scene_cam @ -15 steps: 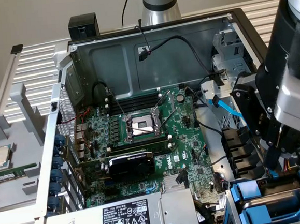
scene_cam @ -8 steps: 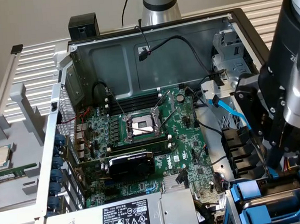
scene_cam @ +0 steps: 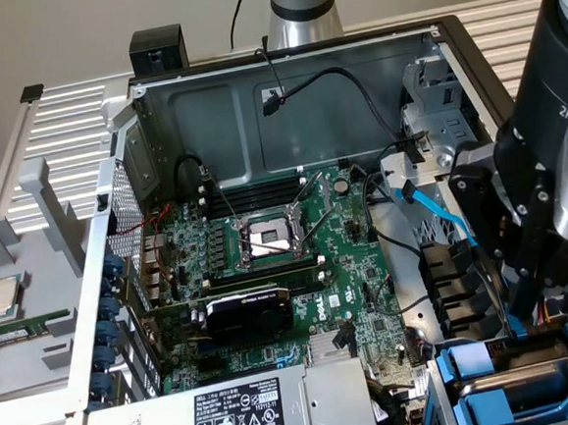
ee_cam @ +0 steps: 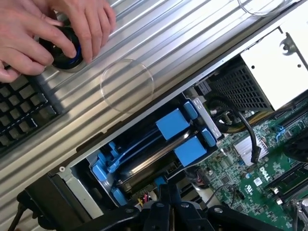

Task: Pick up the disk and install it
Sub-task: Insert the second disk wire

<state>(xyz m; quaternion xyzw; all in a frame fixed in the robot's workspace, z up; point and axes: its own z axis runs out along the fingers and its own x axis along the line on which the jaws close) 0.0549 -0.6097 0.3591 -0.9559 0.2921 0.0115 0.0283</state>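
The motherboard (scene_cam: 288, 261) is showing green under a black graphics card (scene_cam: 248, 312). Blue carrier frames (ee_cam: 173, 122) are edging the silver-grey disk (ee_cam: 149, 163), beside ribbed grey metal (ee_cam: 192, 43).

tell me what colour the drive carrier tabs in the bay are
Blue. The carrier tabs show best in the wrist view, sitting in the drive bay at the case's corner.

Pretty cramped down by the drive bay (ee_cam: 144, 159): the blue carrier frame (ee_cam: 172, 123) and its tabs fill the slot, with the disk (ee_cam: 149, 166) wedged between. Black cables (ee_cam: 240, 122) loop right beside it over the motherboard (scene_cam: 268, 263). The ribbed bench (ee_cam: 183, 43) alongside has a black gridded object and a person's hands (ee_cam: 53, 29) at a knob (ee_cam: 67, 53).
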